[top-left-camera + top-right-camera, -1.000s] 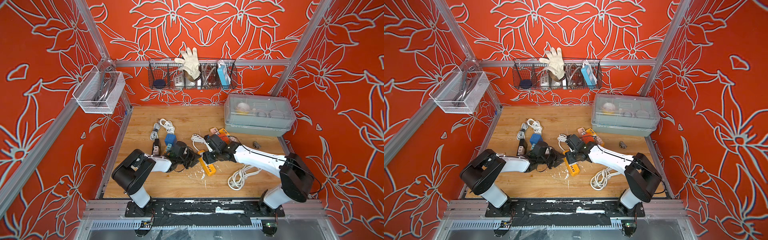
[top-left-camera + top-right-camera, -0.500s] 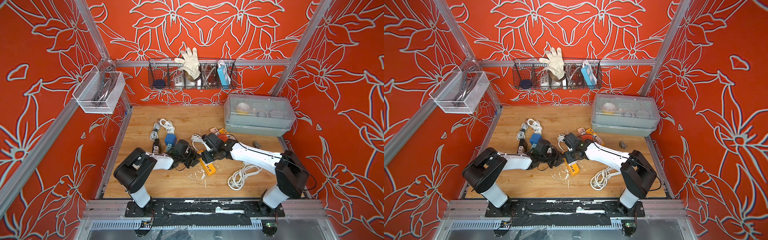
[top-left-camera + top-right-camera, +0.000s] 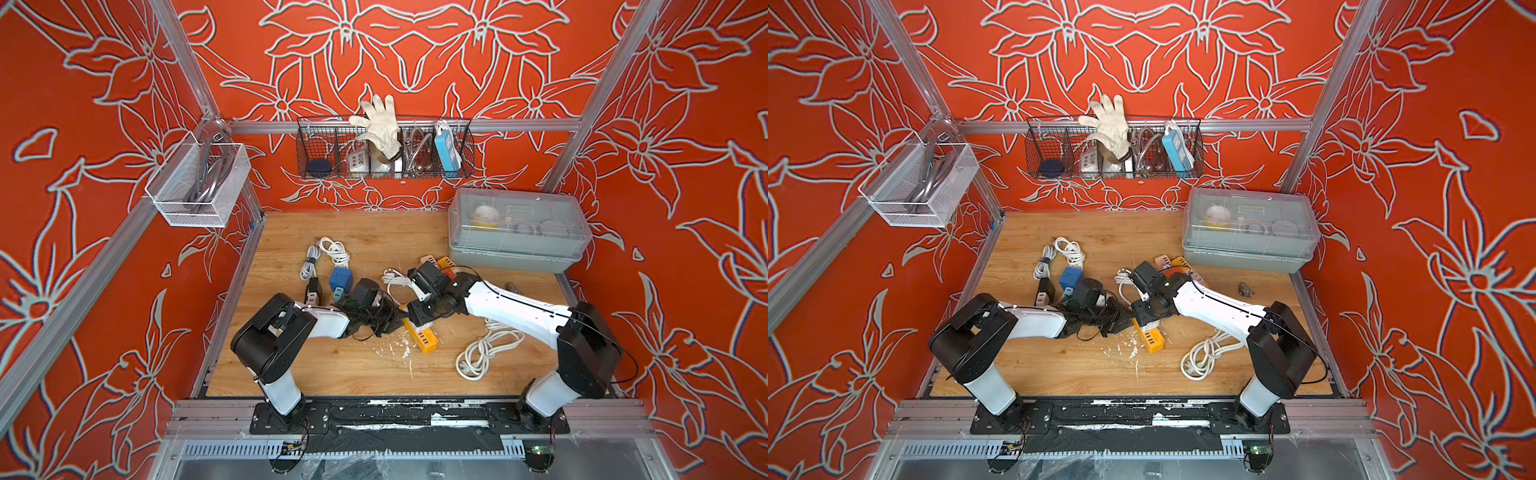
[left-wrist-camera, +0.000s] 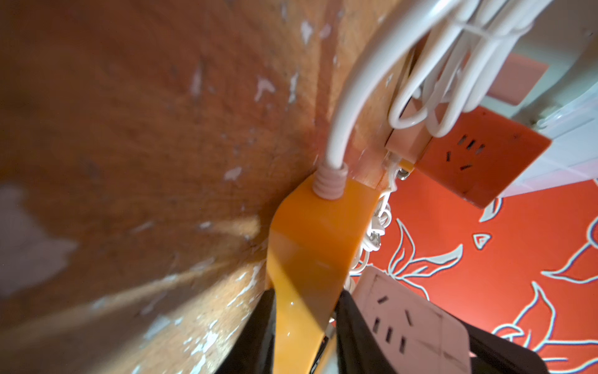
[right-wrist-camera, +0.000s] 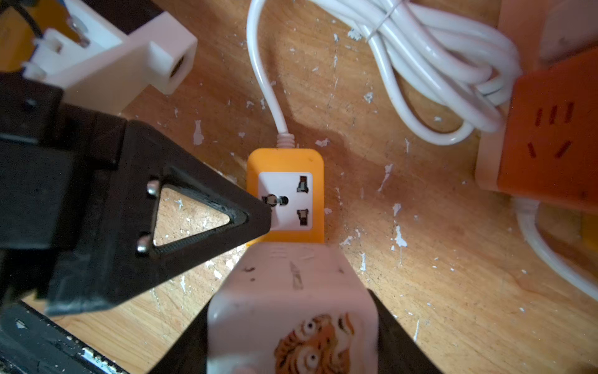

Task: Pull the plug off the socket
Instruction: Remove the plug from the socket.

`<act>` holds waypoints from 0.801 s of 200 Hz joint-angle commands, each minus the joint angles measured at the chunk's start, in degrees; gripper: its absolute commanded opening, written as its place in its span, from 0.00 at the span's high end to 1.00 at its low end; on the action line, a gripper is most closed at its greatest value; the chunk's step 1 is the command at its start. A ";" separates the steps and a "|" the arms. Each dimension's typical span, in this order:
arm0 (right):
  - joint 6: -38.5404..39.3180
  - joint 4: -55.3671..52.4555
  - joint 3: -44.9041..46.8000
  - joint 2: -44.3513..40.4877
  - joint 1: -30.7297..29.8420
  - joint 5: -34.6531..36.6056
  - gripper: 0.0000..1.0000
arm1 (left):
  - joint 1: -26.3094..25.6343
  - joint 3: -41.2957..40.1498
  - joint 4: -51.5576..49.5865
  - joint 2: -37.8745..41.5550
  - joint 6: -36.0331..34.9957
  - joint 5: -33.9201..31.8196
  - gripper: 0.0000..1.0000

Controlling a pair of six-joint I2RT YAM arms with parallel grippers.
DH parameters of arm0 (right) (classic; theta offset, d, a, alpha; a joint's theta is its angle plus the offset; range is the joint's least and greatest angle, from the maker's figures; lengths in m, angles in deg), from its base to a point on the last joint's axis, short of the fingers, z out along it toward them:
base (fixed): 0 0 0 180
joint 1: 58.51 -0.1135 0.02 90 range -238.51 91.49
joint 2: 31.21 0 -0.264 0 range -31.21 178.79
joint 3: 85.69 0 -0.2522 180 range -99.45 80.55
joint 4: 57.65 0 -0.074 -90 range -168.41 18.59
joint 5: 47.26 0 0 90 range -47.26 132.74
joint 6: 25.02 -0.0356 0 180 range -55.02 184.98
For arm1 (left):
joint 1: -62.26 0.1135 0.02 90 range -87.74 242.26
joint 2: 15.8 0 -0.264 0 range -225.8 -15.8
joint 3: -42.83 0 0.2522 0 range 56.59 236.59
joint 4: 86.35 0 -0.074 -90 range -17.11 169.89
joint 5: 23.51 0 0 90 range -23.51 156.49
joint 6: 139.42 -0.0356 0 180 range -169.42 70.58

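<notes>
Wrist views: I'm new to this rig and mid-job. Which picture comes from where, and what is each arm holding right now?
Two white-and-black robot arms work over a wooden table. Both top views look down on everything from one overhead camera head. Each wrist view comes from a camera on that arm, looking past its jaws. The left arm has its jaws closed on the yellow plastic power strip. The right arm has its jaws closed on the white plug block with a tiger picture, sitting on that strip. Nearby lie a bundled white cable, a blue cube socket, an orange power strip and a clear lidded box.
</notes>
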 commanded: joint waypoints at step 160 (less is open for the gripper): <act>-0.20 7.29 -0.60 -5.40 1.40 1.48 0.61 | 0.98 3.22 -24.03 -5.87 -9.67 -6.36 0.68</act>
